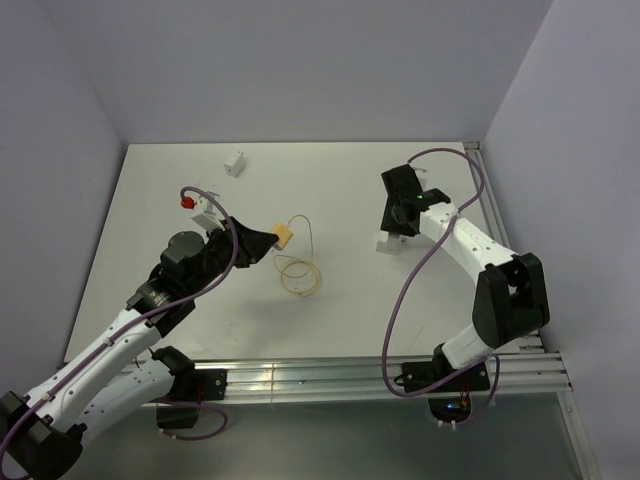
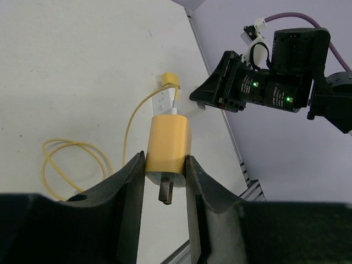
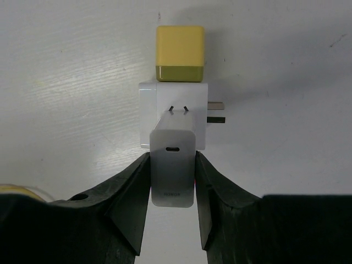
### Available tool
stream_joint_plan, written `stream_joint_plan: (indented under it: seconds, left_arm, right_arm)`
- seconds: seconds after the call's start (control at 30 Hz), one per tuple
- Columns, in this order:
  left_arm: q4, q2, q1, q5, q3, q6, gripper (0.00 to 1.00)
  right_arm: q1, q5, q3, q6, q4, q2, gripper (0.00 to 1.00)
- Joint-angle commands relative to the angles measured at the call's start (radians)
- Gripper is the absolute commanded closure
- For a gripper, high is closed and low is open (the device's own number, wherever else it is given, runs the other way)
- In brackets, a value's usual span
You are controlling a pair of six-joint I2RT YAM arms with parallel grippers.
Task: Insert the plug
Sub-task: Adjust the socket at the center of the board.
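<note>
My left gripper point(image 2: 166, 176) is shut on a yellow plug point(image 2: 168, 146), gripped by its sides. Its two metal prongs point back toward the wrist camera, and a thin yellow cable point(image 2: 132, 124) leaves its far end. From above, this plug point(image 1: 284, 235) hangs over the middle of the table. My right gripper point(image 3: 172, 181) is shut on a white plug point(image 3: 172, 165). That plug's prongs point(image 3: 179, 109) meet a white socket block point(image 3: 174, 104) lying on the table and still partly show. A yellow cube plug point(image 3: 180, 54) sits on the block's far side.
The yellow cable lies coiled point(image 1: 298, 272) on the table between the arms. A small white block point(image 1: 236, 163) rests near the back left. A metal rail point(image 1: 400, 372) runs along the near edge, and grey walls close in the table. The right arm's purple cable point(image 1: 400, 310) loops over the near right.
</note>
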Motion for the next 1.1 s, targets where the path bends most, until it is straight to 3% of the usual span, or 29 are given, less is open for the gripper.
stream_joint_plan:
  seconds: [0.0,0.3,0.37,0.4,0.5,0.73,1.07]
  left_arm:
    - [0.045,-0.011,0.000,0.024,0.015,0.008,1.00]
    - [0.048,-0.011,0.000,0.029,0.018,0.010,1.00]
    - [0.048,-0.011,0.000,0.027,0.015,0.010,1.00]
    - [0.046,-0.011,0.000,0.030,0.015,0.011,1.00]
    - [0.046,-0.008,0.001,0.030,0.015,0.010,1.00]
    - [0.046,-0.008,0.001,0.032,0.018,0.013,1.00]
    - [0.059,0.014,0.000,0.055,0.024,0.005,1.00]
  right_arm:
    - [-0.011,-0.011,0.006,-0.008,0.021,0.019,0.56]
    - [-0.011,-0.028,0.021,-0.020,0.010,0.035,0.52]
    - [-0.011,-0.034,0.015,-0.020,0.019,0.029,0.57]
    - [-0.011,-0.042,0.012,-0.020,0.024,0.027,0.67]
    - [-0.014,-0.062,0.007,-0.017,0.033,0.026,0.76]
    - [-0.029,-0.167,-0.028,0.003,0.098,-0.042,0.85]
    - [-0.119,-0.414,-0.164,0.050,0.264,-0.094,0.86]
